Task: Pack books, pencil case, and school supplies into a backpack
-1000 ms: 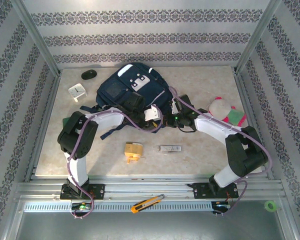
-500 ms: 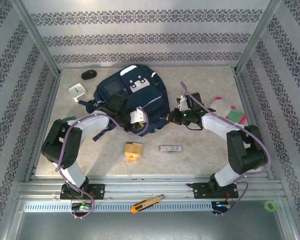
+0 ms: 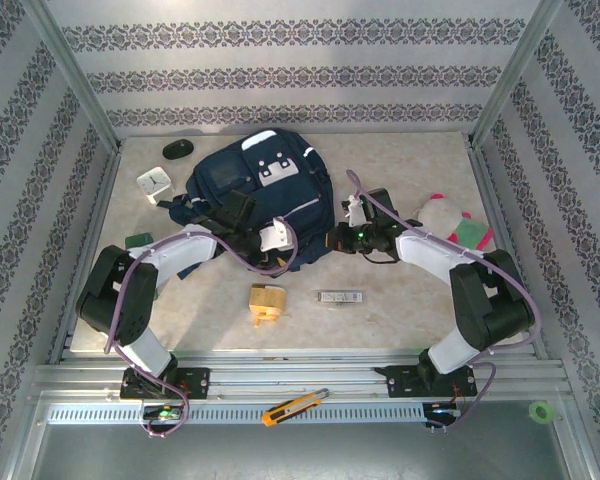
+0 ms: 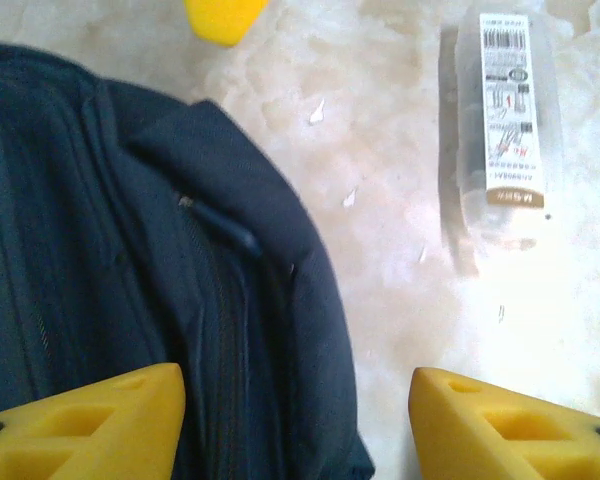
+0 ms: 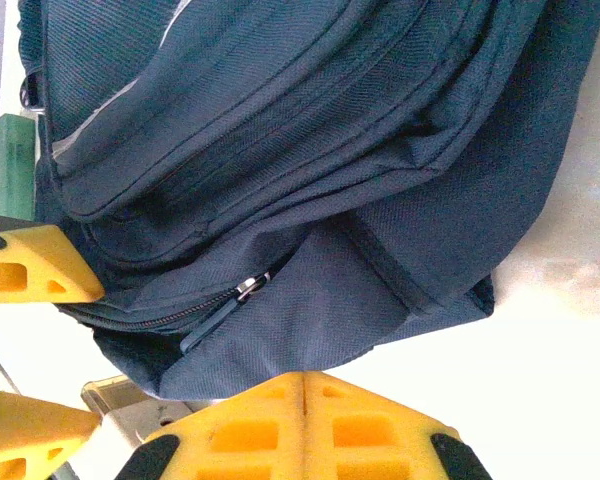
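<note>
Straddling the backpack (image 4: 130, 250) edge, left gripper (image 4: 295, 388) gapes empty.

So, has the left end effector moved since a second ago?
Yes. The left end effector shifted left along the backpack's near edge: then beyond the gap between block and bar, now straight behind the block.

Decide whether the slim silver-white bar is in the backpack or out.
Out: the silver-white bar lies flat on the table, apart from the backpack, beside the tan-yellow block.
</note>
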`<action>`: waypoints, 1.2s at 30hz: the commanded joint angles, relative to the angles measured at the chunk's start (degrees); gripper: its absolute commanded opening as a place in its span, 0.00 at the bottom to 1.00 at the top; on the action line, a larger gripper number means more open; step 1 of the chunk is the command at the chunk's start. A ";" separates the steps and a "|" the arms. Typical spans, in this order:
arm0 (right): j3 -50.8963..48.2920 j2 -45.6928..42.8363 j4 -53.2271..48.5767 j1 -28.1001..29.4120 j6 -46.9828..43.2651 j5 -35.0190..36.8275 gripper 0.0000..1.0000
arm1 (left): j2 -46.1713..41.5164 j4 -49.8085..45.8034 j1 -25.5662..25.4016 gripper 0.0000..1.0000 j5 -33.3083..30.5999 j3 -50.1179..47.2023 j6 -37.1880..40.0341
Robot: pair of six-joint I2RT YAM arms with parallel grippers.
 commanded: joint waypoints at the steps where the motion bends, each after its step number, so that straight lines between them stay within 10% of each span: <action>1: 0.29 -2.68 -0.43 0.74 -1.51 -0.73 0.13 | 0.85 0.76 -0.40 0.61 -4.87 2.21 -0.97; 11: 2.68 -3.15 -3.33 4.35 -4.37 3.52 0.33 | 1.06 3.14 0.88 0.46 -9.06 1.16 -3.40; 18: 2.78 -4.33 -1.83 4.41 -3.40 4.01 0.38 | -0.52 4.03 0.87 0.00 -6.16 1.36 -6.57; 29: 5.23 -8.42 -0.10 2.49 -1.95 -4.66 0.45 | -10.10 37.86 2.75 0.00 0.94 -12.52 -32.42; 36: 7.58 -4.87 -2.99 2.11 -1.12 -2.50 0.48 | -10.21 46.04 3.87 0.00 4.11 -15.39 -35.49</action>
